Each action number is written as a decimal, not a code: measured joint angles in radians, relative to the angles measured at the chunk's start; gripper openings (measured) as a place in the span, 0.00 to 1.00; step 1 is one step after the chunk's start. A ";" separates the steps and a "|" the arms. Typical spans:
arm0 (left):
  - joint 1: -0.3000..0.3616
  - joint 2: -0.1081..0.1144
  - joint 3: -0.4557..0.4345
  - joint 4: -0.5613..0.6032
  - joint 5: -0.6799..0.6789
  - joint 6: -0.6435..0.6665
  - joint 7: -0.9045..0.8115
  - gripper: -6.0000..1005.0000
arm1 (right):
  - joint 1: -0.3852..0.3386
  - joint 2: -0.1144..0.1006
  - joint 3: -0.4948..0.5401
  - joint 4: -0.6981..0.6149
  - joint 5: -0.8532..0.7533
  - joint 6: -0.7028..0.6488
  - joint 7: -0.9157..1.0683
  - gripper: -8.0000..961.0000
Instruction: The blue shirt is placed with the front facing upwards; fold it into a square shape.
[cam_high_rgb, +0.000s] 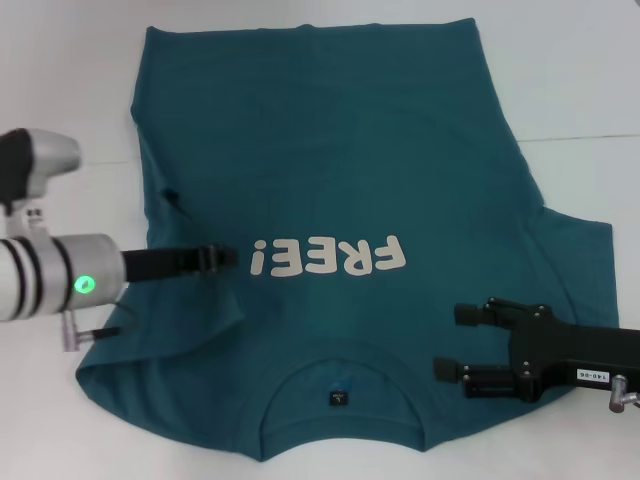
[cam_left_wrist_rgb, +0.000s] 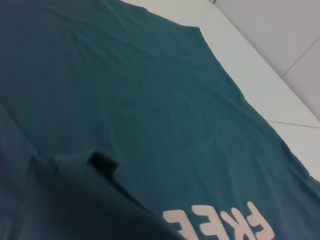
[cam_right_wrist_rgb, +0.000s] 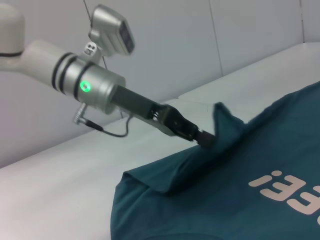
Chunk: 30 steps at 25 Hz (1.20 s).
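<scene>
The blue shirt (cam_high_rgb: 340, 170) lies front up on the white table (cam_high_rgb: 70, 60), collar and dark label (cam_high_rgb: 339, 398) nearest me, cream lettering (cam_high_rgb: 330, 258) across the chest. My left gripper (cam_high_rgb: 228, 257) is shut on the shirt's left sleeve, holding it raised and folded inward beside the lettering. From the right wrist view that left gripper (cam_right_wrist_rgb: 205, 138) pinches a lifted peak of cloth. My right gripper (cam_high_rgb: 452, 341) hovers open over the shirt's right shoulder, nothing between its fingers. The left wrist view shows the shirt (cam_left_wrist_rgb: 130, 100) and part of the lettering (cam_left_wrist_rgb: 220, 222).
White table surface surrounds the shirt on all sides, with a seam line (cam_high_rgb: 590, 137) at the far right. A pale wall (cam_right_wrist_rgb: 200, 40) stands behind the table in the right wrist view.
</scene>
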 joint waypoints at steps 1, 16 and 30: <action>-0.007 0.000 0.002 -0.019 -0.017 -0.006 0.023 0.05 | 0.000 0.000 0.000 0.000 0.000 0.000 0.000 0.98; 0.125 0.000 -0.005 0.105 -0.234 0.084 0.298 0.26 | -0.015 -0.003 0.060 -0.023 0.042 -0.018 0.058 0.98; 0.215 0.081 -0.122 -0.092 -0.417 0.552 1.013 0.71 | 0.024 -0.091 0.119 -0.452 -0.171 -0.067 1.026 0.98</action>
